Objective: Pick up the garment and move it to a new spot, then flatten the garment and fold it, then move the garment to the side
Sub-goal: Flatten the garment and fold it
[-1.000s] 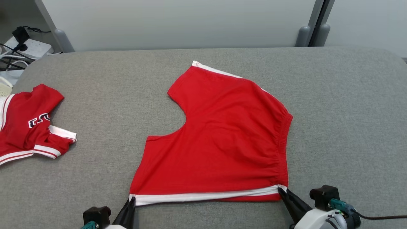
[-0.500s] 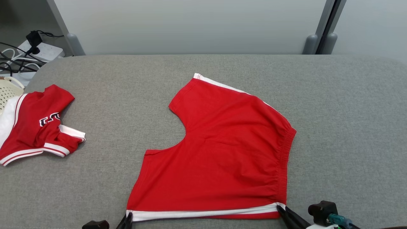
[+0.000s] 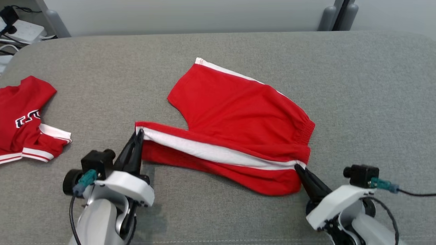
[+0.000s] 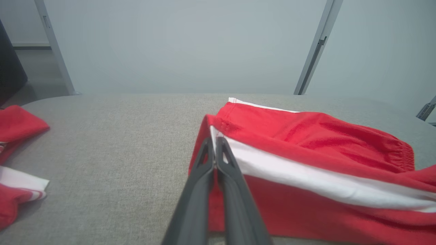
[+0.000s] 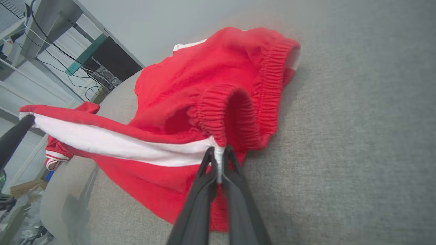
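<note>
We are in the folding step. Our left hand (image 3: 139,133) is pinched closed on the hem corner of the red shorts (image 3: 238,109), our right hand (image 3: 297,166) likewise on the waistband corner, with the white-striped near edge raised off the grey desk (image 3: 368,102); the rest lies flat mid-desk. Next, we judge, this edge must travel to the far edge and land evenly.
</note>
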You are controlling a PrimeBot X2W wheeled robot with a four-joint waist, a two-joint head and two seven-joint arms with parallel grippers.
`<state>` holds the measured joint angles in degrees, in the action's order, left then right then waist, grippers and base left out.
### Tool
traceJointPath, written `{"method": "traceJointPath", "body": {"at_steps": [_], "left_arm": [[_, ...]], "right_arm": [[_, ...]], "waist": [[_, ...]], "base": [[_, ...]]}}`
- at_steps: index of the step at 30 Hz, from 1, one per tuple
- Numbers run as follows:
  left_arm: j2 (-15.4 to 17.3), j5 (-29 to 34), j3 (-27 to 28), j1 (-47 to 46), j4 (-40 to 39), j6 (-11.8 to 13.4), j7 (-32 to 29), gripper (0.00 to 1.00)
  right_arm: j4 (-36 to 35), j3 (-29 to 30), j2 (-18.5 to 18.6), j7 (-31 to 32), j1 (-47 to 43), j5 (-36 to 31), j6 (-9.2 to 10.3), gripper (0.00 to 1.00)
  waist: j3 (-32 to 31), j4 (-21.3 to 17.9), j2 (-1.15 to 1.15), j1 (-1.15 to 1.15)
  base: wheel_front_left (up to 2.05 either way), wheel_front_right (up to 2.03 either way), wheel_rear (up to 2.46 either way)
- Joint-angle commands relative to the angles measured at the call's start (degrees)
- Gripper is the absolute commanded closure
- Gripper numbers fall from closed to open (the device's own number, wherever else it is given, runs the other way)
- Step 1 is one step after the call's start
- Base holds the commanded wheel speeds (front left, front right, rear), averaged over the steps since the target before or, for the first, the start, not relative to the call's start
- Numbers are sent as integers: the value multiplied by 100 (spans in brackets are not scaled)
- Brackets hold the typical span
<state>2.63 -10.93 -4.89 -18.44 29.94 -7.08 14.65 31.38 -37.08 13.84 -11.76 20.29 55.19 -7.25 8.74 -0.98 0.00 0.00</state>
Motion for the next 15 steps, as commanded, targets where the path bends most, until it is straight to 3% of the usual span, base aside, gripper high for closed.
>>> {"method": "traceJointPath", "body": {"at_steps": [1, 7, 15], "left_arm": [[139, 48, 156, -258, -105, -39, 35, 100], [321, 224, 153, -1346, 404, -15, 35, 100], [379, 538, 76, -2726, 1355, 257, 35, 100]], "right_arm": [[-174, -82, 74, -6, 160, 82, -24, 100], [-594, -149, 178, 246, 950, 1513, -24, 100], [-591, -112, 184, 339, 1836, 2483, -24, 100]], "waist": [[139, -113, 0, 0], [646, -375, 0, 0], [1317, -652, 0, 0]], "base": [[0, 0, 0], [0, 0, 0], [0, 0, 0]]}}
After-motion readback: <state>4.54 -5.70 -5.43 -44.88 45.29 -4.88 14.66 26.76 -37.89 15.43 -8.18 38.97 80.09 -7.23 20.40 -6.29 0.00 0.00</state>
